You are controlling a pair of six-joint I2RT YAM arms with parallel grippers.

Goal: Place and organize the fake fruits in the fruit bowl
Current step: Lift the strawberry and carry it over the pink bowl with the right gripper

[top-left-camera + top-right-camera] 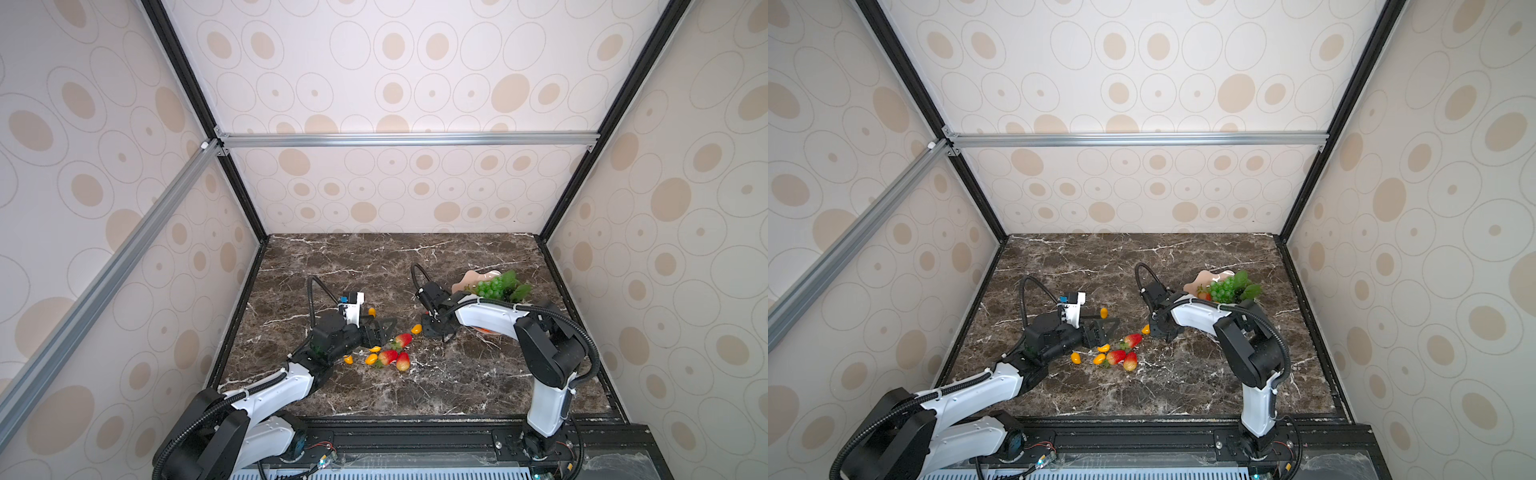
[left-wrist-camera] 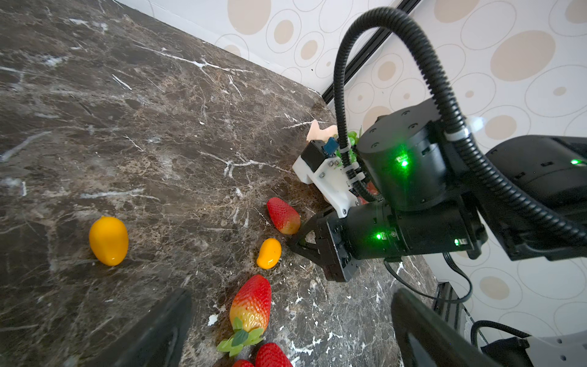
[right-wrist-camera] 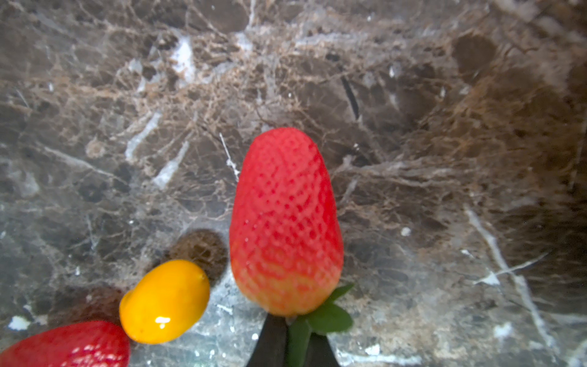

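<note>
Bowl (image 1: 478,277), two o'clock on surface (image 1: 374,266), holds grapes (image 1: 494,287). Loose at centre: three strawberries (image 1: 387,356), several ovals (image 1: 371,358). Right fingers (image 3: 271,346) pinch a fourth strawberry (image 3: 286,222) by its leaf; left fingers (image 2: 152,333) wide, empty. Most remains.

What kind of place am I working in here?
Probably a purpose-built robot test booth, not a real kitchen: patterned wall panels held in aluminium framing, and a marble-look tabletop with plastic fruits scattered on it.
</note>
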